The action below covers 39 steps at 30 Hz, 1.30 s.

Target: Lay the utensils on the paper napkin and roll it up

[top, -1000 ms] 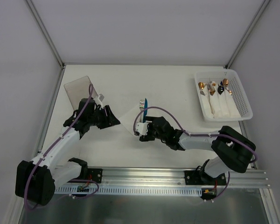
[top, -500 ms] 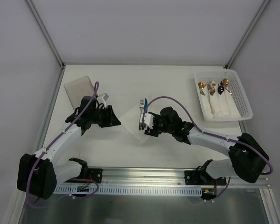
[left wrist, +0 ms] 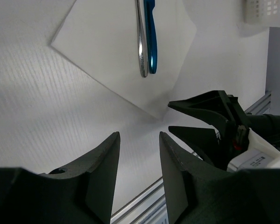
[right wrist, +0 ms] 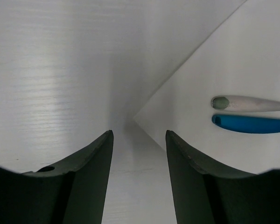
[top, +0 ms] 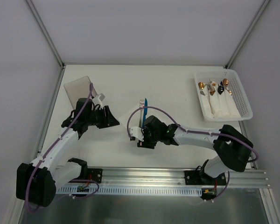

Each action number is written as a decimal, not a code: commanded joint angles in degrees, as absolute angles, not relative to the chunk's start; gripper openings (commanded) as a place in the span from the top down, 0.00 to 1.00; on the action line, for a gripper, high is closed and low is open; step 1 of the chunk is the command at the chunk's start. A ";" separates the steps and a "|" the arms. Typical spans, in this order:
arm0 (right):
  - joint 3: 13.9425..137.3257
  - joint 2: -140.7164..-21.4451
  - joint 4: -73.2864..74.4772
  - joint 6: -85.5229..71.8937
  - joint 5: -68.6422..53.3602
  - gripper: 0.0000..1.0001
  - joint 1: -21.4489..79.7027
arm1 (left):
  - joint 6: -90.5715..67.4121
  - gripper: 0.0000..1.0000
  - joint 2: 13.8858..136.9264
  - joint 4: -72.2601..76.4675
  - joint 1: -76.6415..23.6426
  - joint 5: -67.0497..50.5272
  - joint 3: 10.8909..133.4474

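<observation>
Facing the near corner of the paper napkin [right wrist: 214,70], the right gripper [right wrist: 138,134] holds its fingers apart around nothing, at lower centre of the top view. On the napkin lie the utensils [right wrist: 252,124], blue handle beside a silver one. Left of it, the left gripper [left wrist: 139,136] is parted, empty. Upper right sits a white basket [top: 243,95] of rolls [top: 220,105].

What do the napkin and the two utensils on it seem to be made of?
Napkin: thin matte white paper, probably; it lies flat with sharp corners. Blue utensil: glossy, likely plastic or painted. Silver utensil: polished metal, by its mirror shine.
</observation>
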<state>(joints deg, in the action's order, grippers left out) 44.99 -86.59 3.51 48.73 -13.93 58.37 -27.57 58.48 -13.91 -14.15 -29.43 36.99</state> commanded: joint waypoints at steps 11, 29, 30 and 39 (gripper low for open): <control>42.28 -88.77 -5.62 51.94 -6.50 0.52 59.94 | -30.85 0.60 53.88 -13.01 -13.01 -30.24 33.84; 43.15 -90.70 -6.07 52.03 -7.21 0.71 61.96 | -31.20 0.59 53.44 -13.18 -12.57 -30.41 33.40; 43.33 -90.70 -6.06 51.94 -7.03 0.75 61.88 | -31.11 0.59 53.44 -13.18 -12.57 -30.41 33.31; 45.52 -89.47 -4.75 53.35 -6.41 1.00 59.51 | -29.80 0.59 56.33 -13.27 -12.48 -30.59 36.30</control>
